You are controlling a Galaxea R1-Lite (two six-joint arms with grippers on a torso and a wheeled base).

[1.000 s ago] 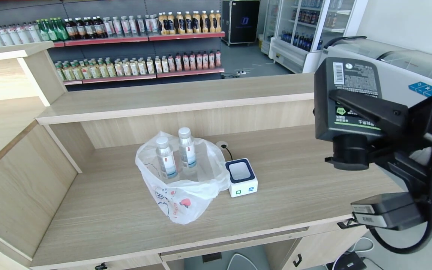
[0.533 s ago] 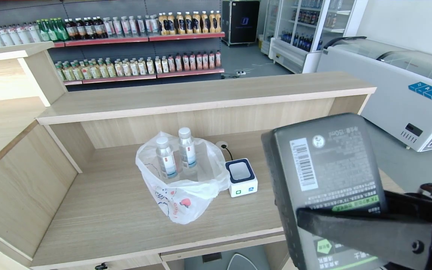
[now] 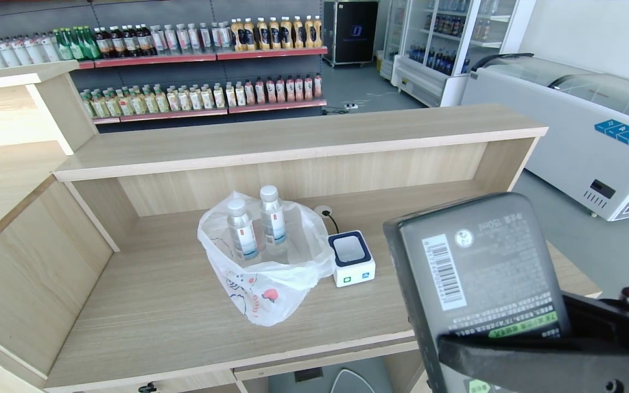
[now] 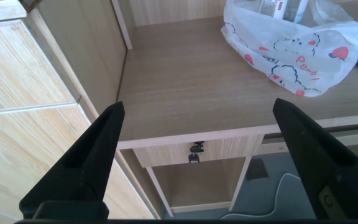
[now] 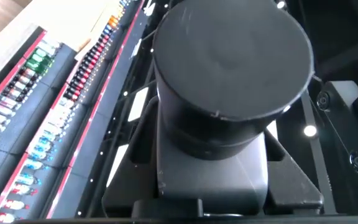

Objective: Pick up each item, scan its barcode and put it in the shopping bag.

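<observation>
Light wood-grain counter [image 3: 156, 305] with a side wall on the left and a raised ledge [image 3: 271, 139] along the back; a small dark handle [image 4: 195, 152] on the front panel below its edge. Behind: two red-edged shelves [image 3: 271, 53] carrying rows of bottled drinks [image 3: 200, 97], a black wheeled case [image 3: 350, 30], glass-door coolers [image 3: 434, 38], and a white chest freezer [image 3: 582, 131] with curved glass lids. Power strip [image 3: 351, 105] on the grey floor.
</observation>
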